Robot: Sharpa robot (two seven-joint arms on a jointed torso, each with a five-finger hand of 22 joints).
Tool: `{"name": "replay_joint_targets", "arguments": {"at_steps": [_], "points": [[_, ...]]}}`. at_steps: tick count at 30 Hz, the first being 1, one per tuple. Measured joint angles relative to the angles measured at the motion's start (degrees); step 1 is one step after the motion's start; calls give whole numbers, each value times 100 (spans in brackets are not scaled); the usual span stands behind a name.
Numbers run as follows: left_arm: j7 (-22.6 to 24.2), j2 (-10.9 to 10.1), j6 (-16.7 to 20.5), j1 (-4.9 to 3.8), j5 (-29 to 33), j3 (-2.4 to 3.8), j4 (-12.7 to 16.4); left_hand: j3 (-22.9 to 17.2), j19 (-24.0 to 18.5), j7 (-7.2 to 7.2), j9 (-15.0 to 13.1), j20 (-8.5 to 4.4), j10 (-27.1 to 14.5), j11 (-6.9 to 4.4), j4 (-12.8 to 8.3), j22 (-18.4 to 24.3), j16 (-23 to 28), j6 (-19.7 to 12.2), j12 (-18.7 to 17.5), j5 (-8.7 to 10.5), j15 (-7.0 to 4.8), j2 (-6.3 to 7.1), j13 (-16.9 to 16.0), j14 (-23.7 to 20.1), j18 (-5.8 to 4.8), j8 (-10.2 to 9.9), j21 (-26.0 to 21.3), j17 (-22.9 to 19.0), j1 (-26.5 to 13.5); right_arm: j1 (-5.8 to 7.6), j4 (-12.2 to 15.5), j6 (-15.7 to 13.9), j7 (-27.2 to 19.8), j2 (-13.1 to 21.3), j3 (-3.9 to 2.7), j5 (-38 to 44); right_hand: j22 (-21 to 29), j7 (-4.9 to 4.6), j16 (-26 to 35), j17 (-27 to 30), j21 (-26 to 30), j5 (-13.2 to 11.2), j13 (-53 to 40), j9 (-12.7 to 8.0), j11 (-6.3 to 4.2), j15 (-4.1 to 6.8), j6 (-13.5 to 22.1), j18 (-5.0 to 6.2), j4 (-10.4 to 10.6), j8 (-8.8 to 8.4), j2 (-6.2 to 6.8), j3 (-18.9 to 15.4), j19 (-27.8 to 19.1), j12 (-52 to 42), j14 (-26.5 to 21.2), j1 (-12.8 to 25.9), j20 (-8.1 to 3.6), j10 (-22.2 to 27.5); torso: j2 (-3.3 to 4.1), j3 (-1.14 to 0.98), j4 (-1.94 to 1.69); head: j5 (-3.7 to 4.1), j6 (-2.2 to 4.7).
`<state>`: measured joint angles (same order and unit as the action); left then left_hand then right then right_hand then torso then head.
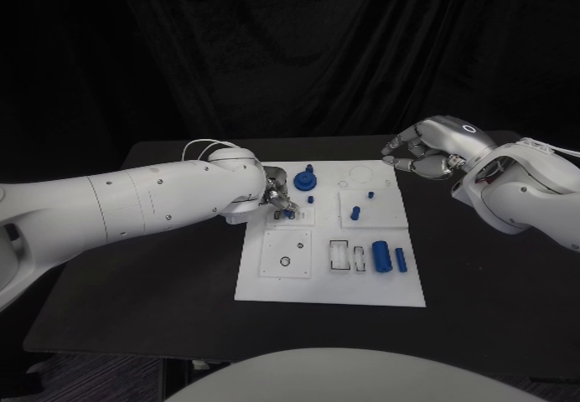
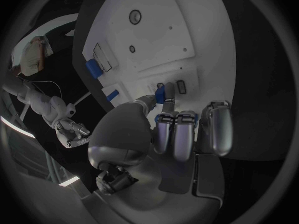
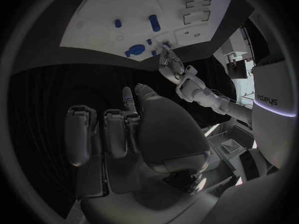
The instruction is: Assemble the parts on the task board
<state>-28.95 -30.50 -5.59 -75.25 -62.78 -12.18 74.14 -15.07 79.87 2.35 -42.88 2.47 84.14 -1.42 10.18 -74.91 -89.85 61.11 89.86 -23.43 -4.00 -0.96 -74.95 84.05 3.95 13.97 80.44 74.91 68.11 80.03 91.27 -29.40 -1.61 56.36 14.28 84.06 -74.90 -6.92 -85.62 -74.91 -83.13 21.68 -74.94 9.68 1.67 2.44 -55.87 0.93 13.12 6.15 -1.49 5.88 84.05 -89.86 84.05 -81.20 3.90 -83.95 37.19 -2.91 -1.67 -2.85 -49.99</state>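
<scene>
Left robot hand [image 2: 163, 115] pinches a small blue part [image 2: 161, 93] at the task board [image 1: 272, 280] – light, rigid, slippery; grip its sides. Right robot hand [image 1: 426, 151] curled, holding nothing – off the board

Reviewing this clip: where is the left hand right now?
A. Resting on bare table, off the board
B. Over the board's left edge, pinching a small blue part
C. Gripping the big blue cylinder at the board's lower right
B: the left hand is at the left edge of the white board, with a small blue part between its fingertips in the left wrist view.
</scene>
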Motion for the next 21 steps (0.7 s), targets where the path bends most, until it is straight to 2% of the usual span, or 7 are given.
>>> {"name": "replay_joint_targets", "arguments": {"at_steps": [7,11,21], "points": [[-35,-37,139,50,-2,22,58,-16,0,1,-11,0,0,0,15,0,0,0,0,22,0,29,0,0,0,1,0,0,-32,0,9,38,33,19,0,0,0,0,28,0,22,6,-7,-5,0,0,0,0,7,-22,-10,22,0,-1,0,-32,0,0,3,-2,1,10,0],[-37,-52,223,75,-3,27,79,-33,0,1,-24,0,0,0,31,0,0,1,0,22,1,1,1,0,0,9,0,0,-61,0,12,54,51,34,0,0,0,0,28,0,22,5,-17,-5,0,0,0,0,7,-23,-10,22,0,27,0,-32,0,0,3,-8,4,11,0],[-35,-67,343,107,-4,27,103,-63,0,4,-18,0,0,0,31,0,0,1,0,22,1,16,1,0,0,11,0,0,-76,-1,13,90,86,30,0,0,0,0,28,0,45,26,-11,-5,-1,0,0,0,-9,-23,-10,38,0,28,0,-32,0,1,7,-10,21,-26,0]]}}
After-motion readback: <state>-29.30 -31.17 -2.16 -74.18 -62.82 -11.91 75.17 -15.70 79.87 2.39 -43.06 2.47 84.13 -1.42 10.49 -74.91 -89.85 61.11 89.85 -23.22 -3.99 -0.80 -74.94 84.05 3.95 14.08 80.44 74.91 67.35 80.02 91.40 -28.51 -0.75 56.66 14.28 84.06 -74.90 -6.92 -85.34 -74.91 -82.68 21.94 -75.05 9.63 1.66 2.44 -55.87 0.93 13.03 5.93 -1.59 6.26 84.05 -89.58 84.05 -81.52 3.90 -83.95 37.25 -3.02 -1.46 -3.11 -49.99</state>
